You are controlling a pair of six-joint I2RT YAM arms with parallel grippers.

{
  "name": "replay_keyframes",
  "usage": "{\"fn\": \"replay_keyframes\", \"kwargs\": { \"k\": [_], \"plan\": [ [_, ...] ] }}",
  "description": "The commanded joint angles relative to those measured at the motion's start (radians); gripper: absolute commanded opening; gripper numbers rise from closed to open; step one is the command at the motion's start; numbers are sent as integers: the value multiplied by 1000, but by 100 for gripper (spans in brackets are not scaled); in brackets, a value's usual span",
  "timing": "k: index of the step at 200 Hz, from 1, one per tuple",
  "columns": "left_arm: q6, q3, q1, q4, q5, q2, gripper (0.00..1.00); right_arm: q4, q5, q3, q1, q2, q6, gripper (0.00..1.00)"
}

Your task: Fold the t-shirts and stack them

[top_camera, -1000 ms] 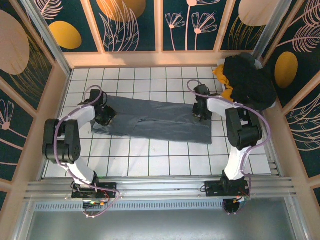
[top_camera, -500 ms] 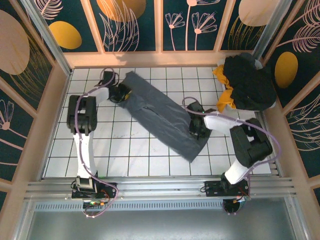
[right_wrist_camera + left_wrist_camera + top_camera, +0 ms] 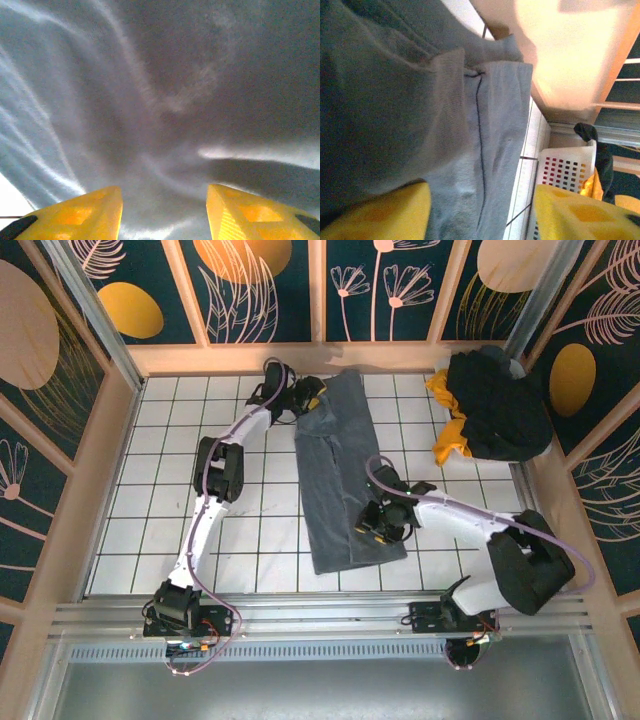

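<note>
White ceramic-look tiles cover the table floor [image 3: 200, 530], and on them the slate grey-blue cotton trousers [image 3: 345, 480], already folded into one long narrow band, run from the wooden far wall down towards the near edge, a little right of centre. At the far right corner a heap of black shirts [image 3: 500, 400] with a yellow-orange shirt [image 3: 452, 440] beneath it sits in a white perforated plastic basket [image 3: 565, 170], well apart from the band.

The step in hand looks like the turn-and-lay-down of the half-folded trousers. The left gripper [image 3: 308, 398] is at the far end's left edge and the right gripper [image 3: 378, 525] at the near end's right edge. In its wrist view the left gripper [image 3: 482, 200] has its yellow fingers spread, the grey cloth [image 3: 395, 100] lying loose past them. The right gripper [image 3: 164, 200] likewise stands parted over flat cloth [image 3: 165, 90], nothing pinched. Both have released.

Next, I judge, comes a crosswise fold: one end must be regripped by both corners and carried over the other, squarely, so the band halves without skewing.

A second ago the band lay across the table from left to right with an arm at each end. Half a second ago it was slantwise. It has now swung a quarter turn, and the left arm reaches far out towards the back wall.
</note>
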Motion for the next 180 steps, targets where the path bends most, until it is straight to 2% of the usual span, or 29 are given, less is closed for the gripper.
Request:
{"fn": "replay_keyframes", "kwargs": {
  "k": [1,28,59,102,131,146,163,180],
  "plan": [
    [41,-86,15,-32,-32,-187,64,-178,121,27,-2,-95,51,50],
    [128,-398,-9,-55,-87,-468,66,-305,214,-18,-15,-173,43,50],
    [220,-759,-58,-205,-100,-727,61,-349,235,-53,-26,-160,23,51],
    [264,-1276,-127,-293,-77,-1046,53,-250,200,-96,-51,-76,-56,50],
    [252,-1455,-191,-341,-43,-1192,52,-165,196,-117,-54,-7,-104,46],
    [240,-1538,-236,-375,-31,-1242,52,-130,159,-117,-60,29,-128,40],
    [214,-1611,-293,-398,-19,-1302,53,-111,128,-120,-49,39,-139,20],
    [161,-1682,-353,-394,3,-1353,55,-117,101,-111,-2,22,-129,7]
  ]
}}
